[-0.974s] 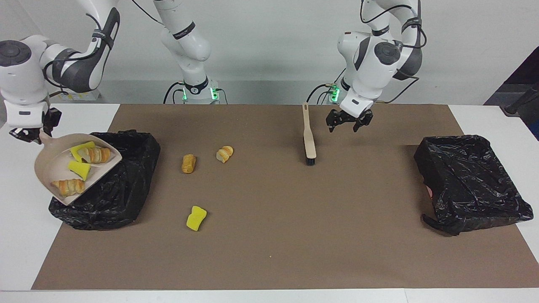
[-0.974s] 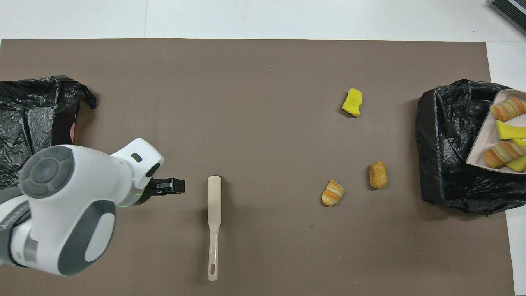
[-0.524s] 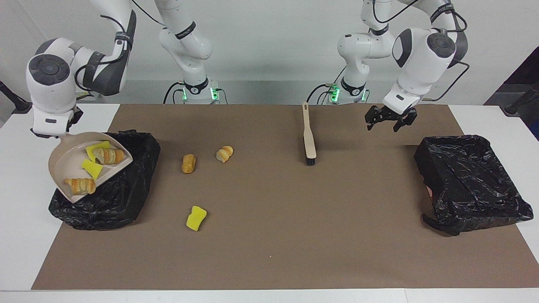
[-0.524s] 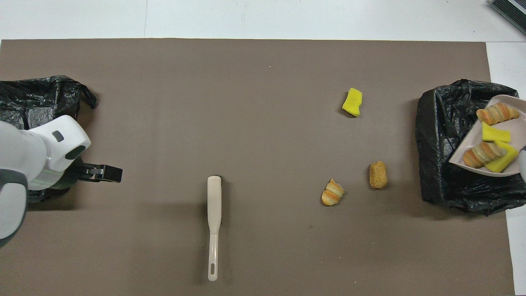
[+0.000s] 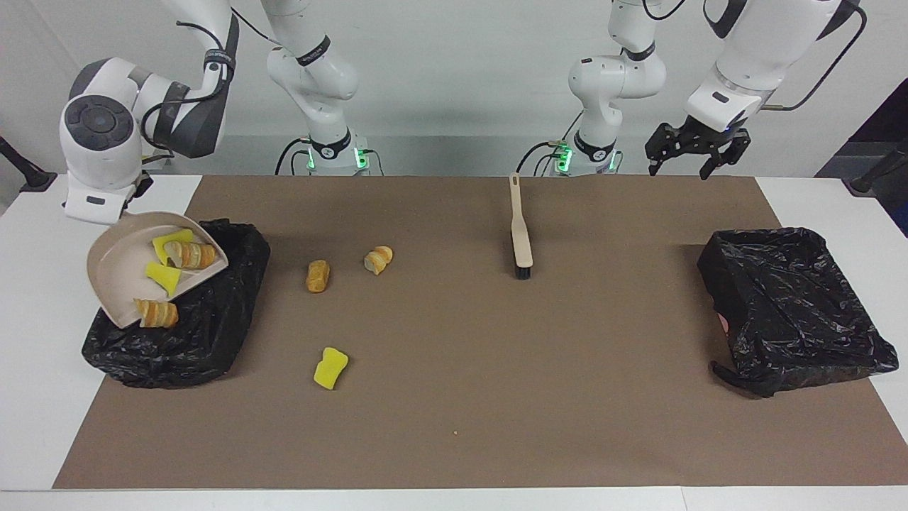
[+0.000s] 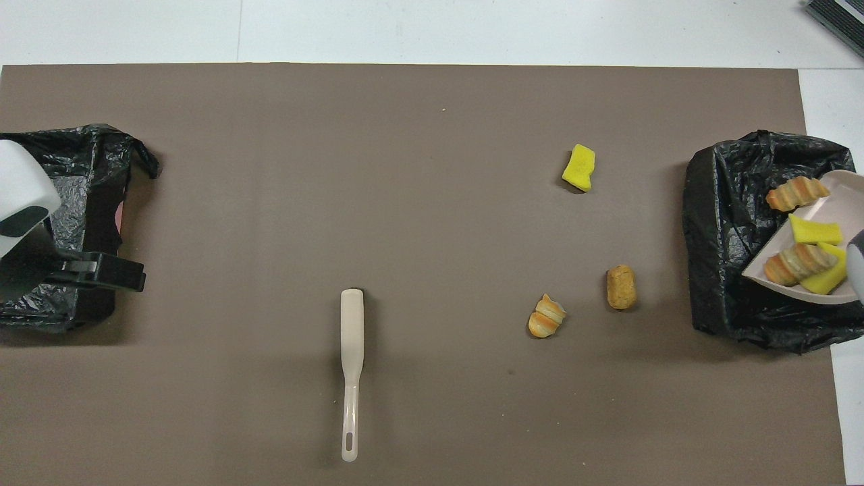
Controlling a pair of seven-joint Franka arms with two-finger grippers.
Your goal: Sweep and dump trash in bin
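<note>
Right pincer (image 5: 117,213), pressed together on the handle of the beige dustpan (image 5: 117,273), holds the pan tilted over the black-bagged bin (image 5: 213,319) at the right arm's end of the tabletop (image 5: 28,397). Four bits of trash ride in the pan: two yellow sponge wedges (image 5: 162,273) and two striped bread rolls (image 5: 195,254), one roll lying at the pan's lower lip above the bag. Taking that bin as the landmark, a tan roll (image 5: 318,275) lies on the brown mat (image 5: 496,397) just beside it toward the left arm's end, a striped bread piece (image 5: 379,259) a little further the same way, and a yellow sponge (image 5: 330,367) near the bin's corner farther from the robots. Well apart from the bin, past the bread, the beige brush (image 5: 521,231) lies flat on the mat. Left pincer (image 5: 687,157), spread wide and holding nothing, hangs high over the mat's edge beside a second black-bagged bin (image 5: 794,312) at the left arm's end.
</note>
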